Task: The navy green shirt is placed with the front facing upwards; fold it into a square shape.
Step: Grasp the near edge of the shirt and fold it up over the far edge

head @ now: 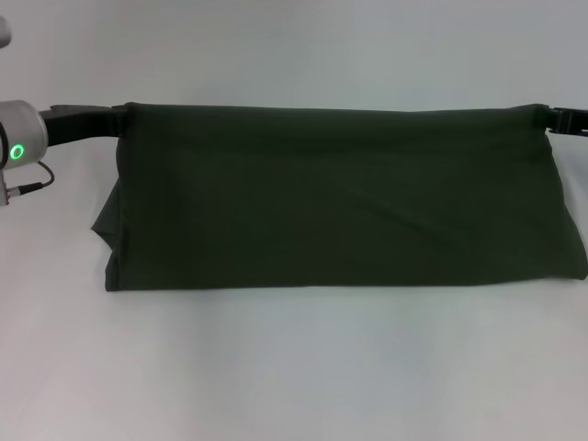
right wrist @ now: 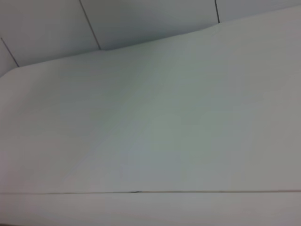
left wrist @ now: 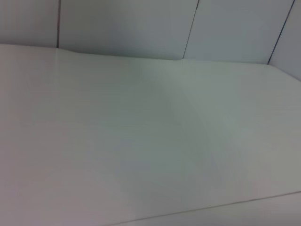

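Olive shirt hangs taut between left gripper and right gripper, fingers pinching its upper corners; open both grippers to let it drop onto the tabletop.

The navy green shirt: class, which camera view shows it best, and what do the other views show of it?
The head view. There the navy green shirt spans the frame, its top edge stretched between the left gripper and right gripper. Both wrist views show only white table, no shirt.

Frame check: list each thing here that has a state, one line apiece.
navy green shirt: stretched wide between both arms, top edge lifted, lower edge resting on the table, print hidden.
left claw: at the shirt's top left corner, gripping it.
right claw: at the top right corner, gripping it.
table: white, beneath the shirt.
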`<state>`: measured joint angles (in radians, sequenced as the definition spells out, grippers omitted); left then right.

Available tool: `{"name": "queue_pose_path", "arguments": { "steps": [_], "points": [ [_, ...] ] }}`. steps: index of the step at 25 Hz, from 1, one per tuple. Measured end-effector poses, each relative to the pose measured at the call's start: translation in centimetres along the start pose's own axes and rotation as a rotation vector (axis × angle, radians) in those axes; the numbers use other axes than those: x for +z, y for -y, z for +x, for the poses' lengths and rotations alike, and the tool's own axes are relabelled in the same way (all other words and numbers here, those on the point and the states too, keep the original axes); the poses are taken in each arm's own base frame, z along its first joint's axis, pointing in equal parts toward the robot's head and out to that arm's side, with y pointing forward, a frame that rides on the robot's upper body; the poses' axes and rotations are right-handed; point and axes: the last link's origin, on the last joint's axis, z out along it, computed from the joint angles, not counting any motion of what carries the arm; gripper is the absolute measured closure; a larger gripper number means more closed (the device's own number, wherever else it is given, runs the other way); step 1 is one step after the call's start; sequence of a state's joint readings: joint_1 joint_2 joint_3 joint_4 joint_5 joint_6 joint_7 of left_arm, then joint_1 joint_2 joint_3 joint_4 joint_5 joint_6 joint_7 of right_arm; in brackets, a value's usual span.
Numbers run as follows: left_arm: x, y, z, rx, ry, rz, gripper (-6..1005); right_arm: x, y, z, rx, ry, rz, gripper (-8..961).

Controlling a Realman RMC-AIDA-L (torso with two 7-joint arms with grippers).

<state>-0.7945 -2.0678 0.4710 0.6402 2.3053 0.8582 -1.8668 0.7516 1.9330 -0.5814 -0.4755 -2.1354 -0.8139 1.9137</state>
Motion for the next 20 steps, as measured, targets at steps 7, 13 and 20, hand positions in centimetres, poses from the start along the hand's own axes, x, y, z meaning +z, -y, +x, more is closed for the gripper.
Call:
{"name": "queue_pose_path", "arguments": {
  "steps": [7, 13, 20],
  "points": [
    [0.4, 0.0, -0.1, -0.007, -0.002, 0.024, 812, 0.6, -0.4, 0.2, -0.019, -0.004, 0.018, 883],
    [0.9, 0.0, -0.2, -0.018, -0.020, 0.074, 800, 1.5, -1.1, 0.4, -0.089, -0.020, 0.050, 856],
    [1.0, 0.4, -0.4, -0.041, -0.041, 0.134, 673, 1.6, -0.3, -0.1, -0.090, 0.018, 0.129, 595]
  ]
}}
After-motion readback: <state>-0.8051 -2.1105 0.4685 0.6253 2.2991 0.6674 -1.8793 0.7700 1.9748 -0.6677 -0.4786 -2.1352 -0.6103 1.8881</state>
